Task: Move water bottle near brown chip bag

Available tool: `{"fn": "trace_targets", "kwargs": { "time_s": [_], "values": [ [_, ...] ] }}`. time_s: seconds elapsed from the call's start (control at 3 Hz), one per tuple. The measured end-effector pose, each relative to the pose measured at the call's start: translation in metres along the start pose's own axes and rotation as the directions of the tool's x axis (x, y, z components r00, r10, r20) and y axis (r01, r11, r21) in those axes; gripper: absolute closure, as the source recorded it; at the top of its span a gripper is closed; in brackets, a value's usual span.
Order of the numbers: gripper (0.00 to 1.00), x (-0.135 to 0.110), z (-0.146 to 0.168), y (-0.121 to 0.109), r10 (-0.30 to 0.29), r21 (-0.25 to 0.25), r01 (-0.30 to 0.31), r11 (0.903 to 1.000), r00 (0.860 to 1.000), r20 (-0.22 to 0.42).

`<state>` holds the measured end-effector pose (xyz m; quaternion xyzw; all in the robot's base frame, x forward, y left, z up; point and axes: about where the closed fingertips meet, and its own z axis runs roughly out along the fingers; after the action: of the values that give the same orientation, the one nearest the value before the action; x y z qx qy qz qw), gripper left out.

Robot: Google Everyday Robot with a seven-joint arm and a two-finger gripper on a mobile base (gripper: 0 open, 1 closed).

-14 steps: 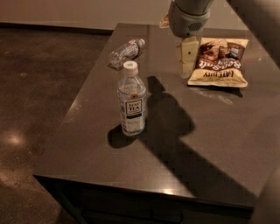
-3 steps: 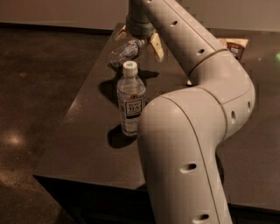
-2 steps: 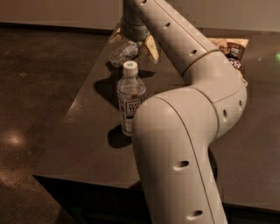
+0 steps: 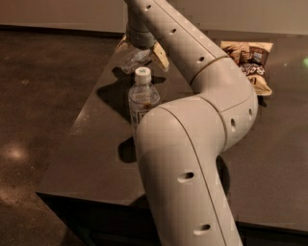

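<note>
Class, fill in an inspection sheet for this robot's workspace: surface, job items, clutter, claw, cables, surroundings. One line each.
Surface: dark table, with the arm's shadows across it.
Job's things: water bottle lying on its side at the far left corner; brown chip bag lying flat at the far right, well apart from the bottle.
Clutter: taller white-capped tea bottle standing upright nearer the camera, partly hidden by the arm.
Claw: claw at the far left corner, open, one finger on either side of the water bottle; contact cannot be told.
Cables: nothing seen.
Surroundings: dark glossy floor on the left; pale wall behind.
</note>
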<state>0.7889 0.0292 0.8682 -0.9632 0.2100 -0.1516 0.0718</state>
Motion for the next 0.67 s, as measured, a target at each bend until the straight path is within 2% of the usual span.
{"fn": "trace_targets", "kwargs": {
  "time_s": [0.33, 0.67],
  "values": [
    [0.00, -0.0012, 0.0081, -0.0056, -0.010, -0.006, 0.010, 0.9999, 1.000, 0.007],
    [0.18, -0.0029, 0.0141, -0.0128, -0.022, -0.014, 0.022, 0.9997, 1.000, 0.012]
  ]
}}
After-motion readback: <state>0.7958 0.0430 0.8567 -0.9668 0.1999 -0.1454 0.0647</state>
